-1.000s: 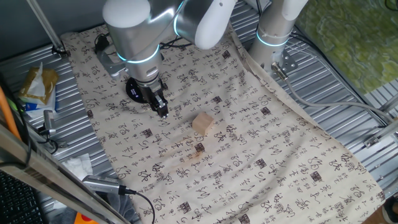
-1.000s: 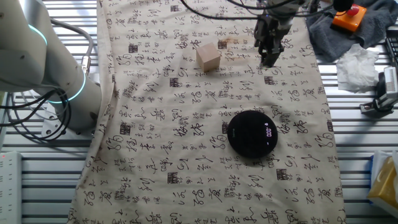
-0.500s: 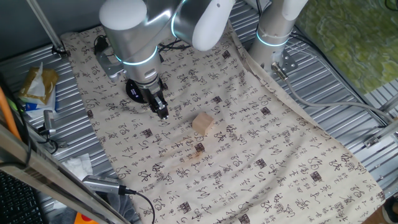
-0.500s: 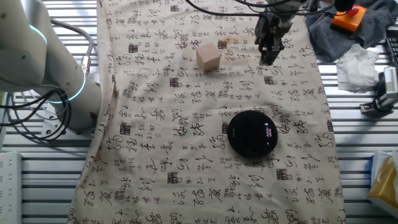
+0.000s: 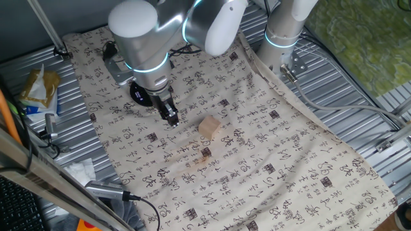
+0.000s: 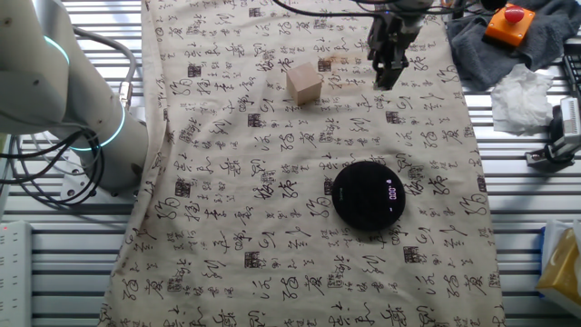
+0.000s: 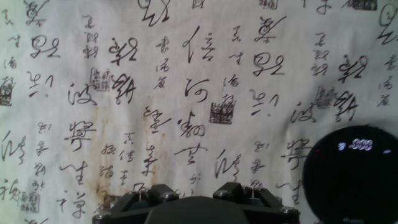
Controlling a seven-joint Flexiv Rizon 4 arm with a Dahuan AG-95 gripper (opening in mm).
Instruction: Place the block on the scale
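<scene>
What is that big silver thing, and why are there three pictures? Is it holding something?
It is a robot arm. At its tip sits a gripper with two jaws for pinching things. Two cameras watch the table from different sides, and a third rides on the hand, looking down. On the cloth with black writing lie a little wooden block and a round black scale. The gripper holds nothing; it hangs beside the block, not touching it. The jaws are about half open.

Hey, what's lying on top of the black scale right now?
Nothing: the scale is bare, only its white readout showing. The block sits apart on the cloth, which hides whatever lies underneath.
</scene>
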